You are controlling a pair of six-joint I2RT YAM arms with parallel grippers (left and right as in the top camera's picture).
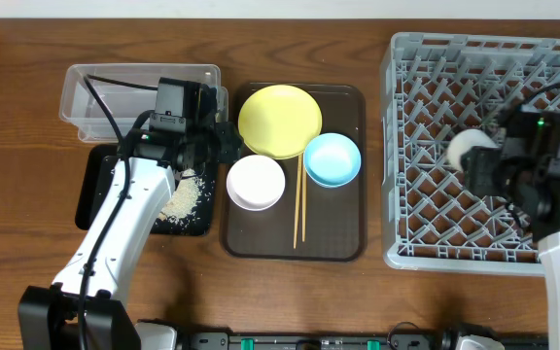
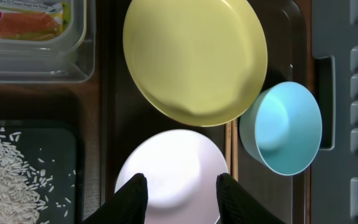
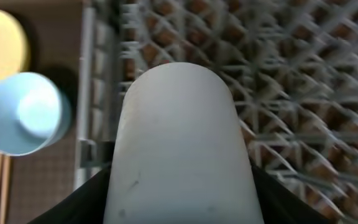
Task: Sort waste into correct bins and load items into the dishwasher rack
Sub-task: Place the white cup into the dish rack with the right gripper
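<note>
While my right claw (image 3: 179,208) is clamping the cup (image 3: 179,137) above the rack (image 3: 291,93), my left claw (image 2: 182,200) is gaping over the white bowl (image 2: 173,158).

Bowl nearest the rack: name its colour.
Light blue; the bowl shows best in the left wrist view.

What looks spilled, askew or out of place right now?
Nothing stands out. The rice lies inside the black tray, and the right hand holds the cup over the rack.
</note>
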